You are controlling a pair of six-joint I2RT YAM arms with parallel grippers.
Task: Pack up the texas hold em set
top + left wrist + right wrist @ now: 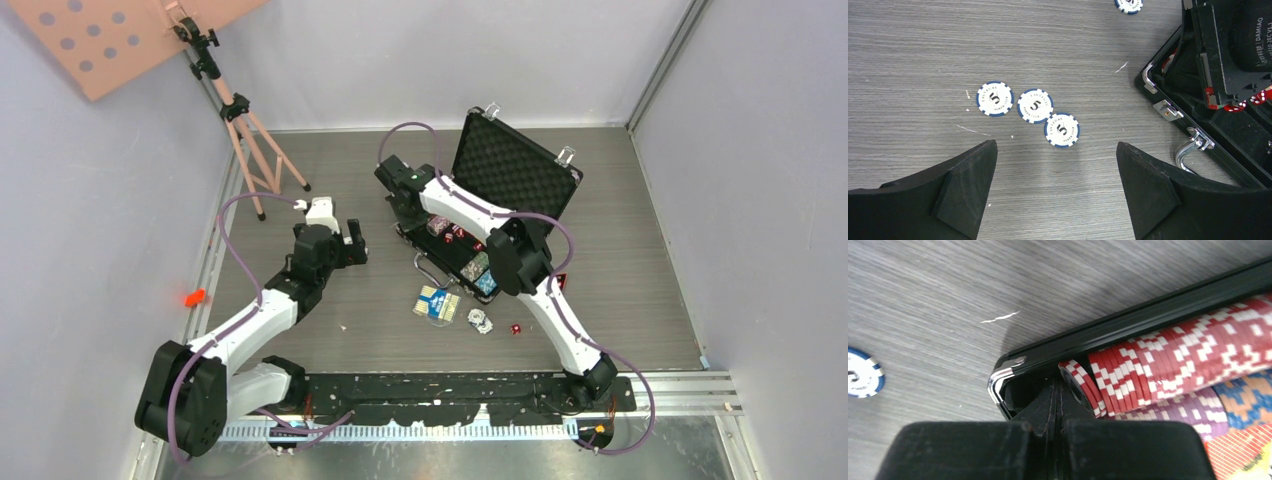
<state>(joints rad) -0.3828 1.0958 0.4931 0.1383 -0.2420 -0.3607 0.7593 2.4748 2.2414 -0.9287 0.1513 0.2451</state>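
Chips (1173, 360) in briefcase (1128, 325) lie just beside closed right end effector (1058, 400).

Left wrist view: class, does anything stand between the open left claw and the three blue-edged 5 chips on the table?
Nothing visible does. The three blue-edged 5 chips lie on bare table just ahead of the open left claw. The black case sits off to one side, clear of that path.
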